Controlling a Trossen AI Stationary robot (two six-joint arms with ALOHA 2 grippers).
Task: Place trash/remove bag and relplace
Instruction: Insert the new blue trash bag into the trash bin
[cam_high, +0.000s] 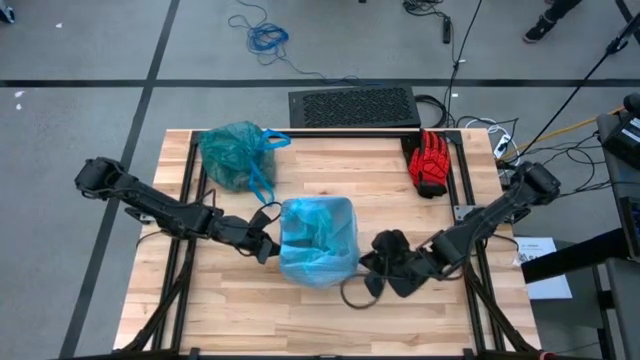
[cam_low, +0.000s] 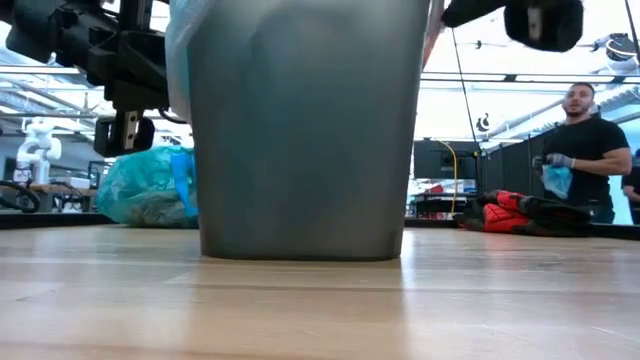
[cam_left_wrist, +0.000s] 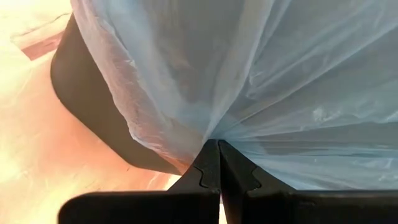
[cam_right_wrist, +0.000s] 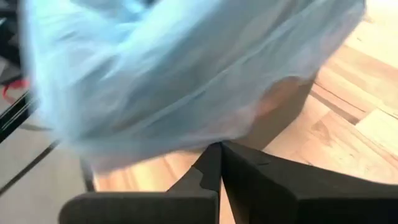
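Note:
The grey bin stands mid-table, lined with a pale sky-blue plastic bag that drapes over its rim. My left gripper is shut at the bin's left side and my right gripper is shut at its right side, each at the pale bag's hanging skirt. The dark teal-green bag with blue handle loops rests on the table by its bulging underside at the far left, touched by neither gripper. The trash is out of view. My left gripper pinches a gathered fold of the pale bag's skirt between its two fingertips, coming level from the table's left. The plastic fans out from the pinch in taut creases over the bin's wall. My right gripper meets the lower hem of the pale bag with its shut fingertips, slanting down from the table's right. The plastic hangs above them over the bin's wall. Blur hides how many layers are caught.
A red glove lies at the far right corner. A black grille sits beyond the far edge. A loose cable loop lies near the right gripper. A person stands beyond the table holding a blue piece.

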